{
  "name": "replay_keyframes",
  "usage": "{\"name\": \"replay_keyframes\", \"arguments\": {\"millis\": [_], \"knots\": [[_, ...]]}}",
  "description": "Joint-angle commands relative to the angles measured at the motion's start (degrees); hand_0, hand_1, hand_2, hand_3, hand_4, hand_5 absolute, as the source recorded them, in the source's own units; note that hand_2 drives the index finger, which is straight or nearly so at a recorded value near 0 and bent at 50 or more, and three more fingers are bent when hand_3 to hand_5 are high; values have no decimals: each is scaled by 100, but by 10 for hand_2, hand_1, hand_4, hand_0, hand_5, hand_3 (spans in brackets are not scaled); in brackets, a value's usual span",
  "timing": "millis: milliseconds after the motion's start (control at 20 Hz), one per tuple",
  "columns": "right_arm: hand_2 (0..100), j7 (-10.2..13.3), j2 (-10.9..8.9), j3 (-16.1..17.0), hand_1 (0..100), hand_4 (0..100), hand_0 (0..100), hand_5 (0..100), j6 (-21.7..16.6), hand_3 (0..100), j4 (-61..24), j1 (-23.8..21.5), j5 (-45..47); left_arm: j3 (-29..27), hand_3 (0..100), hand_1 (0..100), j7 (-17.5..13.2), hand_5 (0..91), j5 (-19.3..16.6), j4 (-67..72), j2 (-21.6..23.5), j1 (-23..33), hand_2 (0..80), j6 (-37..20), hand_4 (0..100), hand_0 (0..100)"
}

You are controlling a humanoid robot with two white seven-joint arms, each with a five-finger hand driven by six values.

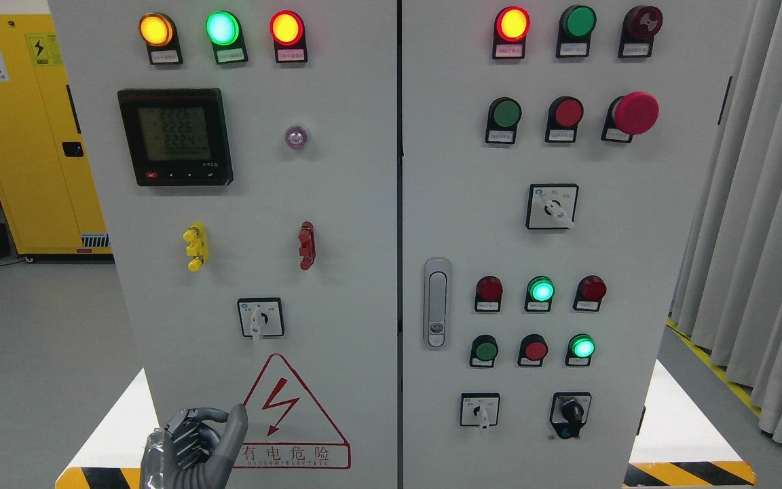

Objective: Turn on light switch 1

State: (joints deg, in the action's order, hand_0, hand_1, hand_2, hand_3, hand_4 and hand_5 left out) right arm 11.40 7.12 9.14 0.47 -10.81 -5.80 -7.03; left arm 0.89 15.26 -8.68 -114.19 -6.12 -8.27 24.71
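- Left hand [194, 445] at bottom edge, lower left, in front of the left cabinet door [337, 285]. Fingers curled in toward the palm, thumb [236, 424] sticking up; nothing gripped.
- Thumb tip sits just beside the left edge of the red high-voltage warning triangle [294, 414]; cannot tell if it touches the door.
- Right hand not visible.
- "Switch 1" isn't labelled legibly, cannot tell which one it is. Nearest candidate: rotary selector switch [260, 318] on the left door, directly above the triangle, handle pointing down. Hand is below it, well apart.
- Other selectors on the right cabinet door [676, 285]: upper selector [552, 206], lower-left selector [480, 409], black knob selector [571, 411].
- Left door top row: amber lamp [156, 30], green lamp [222, 28], red lamp [286, 28], all lit. Digital power meter [175, 136] below, display on.
- Yellow terminal [195, 246] and red terminal [306, 245] mid-door.
- Right door: red mushroom stop button [635, 113], door latch handle [436, 302] by the seam.
- Yellow safety cabinet [24, 136] at back left, grey curtain [757, 204] at right.
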Motion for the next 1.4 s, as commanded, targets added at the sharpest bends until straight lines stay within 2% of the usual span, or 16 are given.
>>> {"name": "replay_keyframes", "arguments": {"millis": [0, 251, 451, 852, 1353], "knots": [[40, 2, 0, 0, 500, 0, 0, 0, -3, 0, 0, 0, 0, 218, 909, 671, 30, 837, -63, -41, -74, -140, 584, 25, 900, 246], [40, 2, 0, 0, 500, 0, 0, 0, -3, 0, 0, 0, 0, 218, 911, 674, 48, 837, -169, -15, -91, -333, 588, 271, 900, 257], [40, 2, 0, 0, 500, 0, 0, 0, -3, 0, 0, 0, 0, 218, 911, 691, 188, 837, -177, 11, -118, -561, 587, 411, 899, 265], [40, 2, 0, 0, 500, 0, 0, 0, -3, 0, 0, 0, 0, 210, 911, 720, 250, 836, -239, 72, -206, -1018, 588, 816, 900, 181], [40, 2, 0, 0, 500, 0, 0, 0, -3, 0, 0, 0, 0, 306, 920, 727, 513, 837, -230, 82, -206, -1106, 589, 869, 899, 129]]}}
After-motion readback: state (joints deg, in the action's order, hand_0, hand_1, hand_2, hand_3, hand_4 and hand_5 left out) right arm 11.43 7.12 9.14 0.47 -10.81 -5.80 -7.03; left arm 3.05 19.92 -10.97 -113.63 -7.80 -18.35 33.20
